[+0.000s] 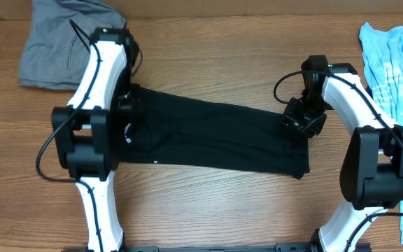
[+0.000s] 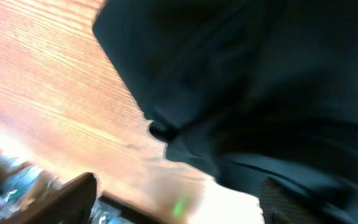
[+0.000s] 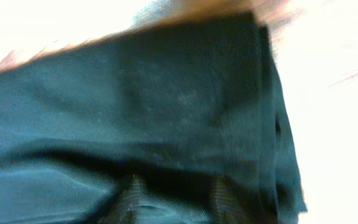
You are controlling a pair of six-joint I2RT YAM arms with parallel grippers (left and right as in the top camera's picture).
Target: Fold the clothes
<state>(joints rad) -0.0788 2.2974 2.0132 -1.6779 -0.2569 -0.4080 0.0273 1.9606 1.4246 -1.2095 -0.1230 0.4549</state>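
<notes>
Black T-shirt [image 1: 215, 136] is laid flat on the table [image 1: 215, 217], folded into a long band across the middle, sloping slightly toward the near side at its right end. Its two long edges are seen running almost parallel. The right short edge is seen as a stack of layers in the right wrist view. A small white round logo [image 1: 129, 133] and a small white tag [image 1: 154, 162] are seen near the left end.

The left end effector [image 1: 126, 101] is placed over the far left corner of the band. In the left wrist view its fingers [image 2: 79, 190] are seen spread wide, one over bare wood just off the cloth's edge, the other at the cloth. The right end effector [image 1: 301, 120] is set on the far right corner, just inside the short edge. Its fingers [image 3: 127, 198] are seen dimly against dark fabric, and whether cloth is pinched cannot be told.

Bare wood is shown along the near long edge, between the two arm bases, and along the far long edge. A grey folded garment [image 1: 61, 42] is laid at the far left corner of the table, well apart from the band, and a light blue printed shirt [image 1: 397, 63] at the far right edge, beyond the right arm.
</notes>
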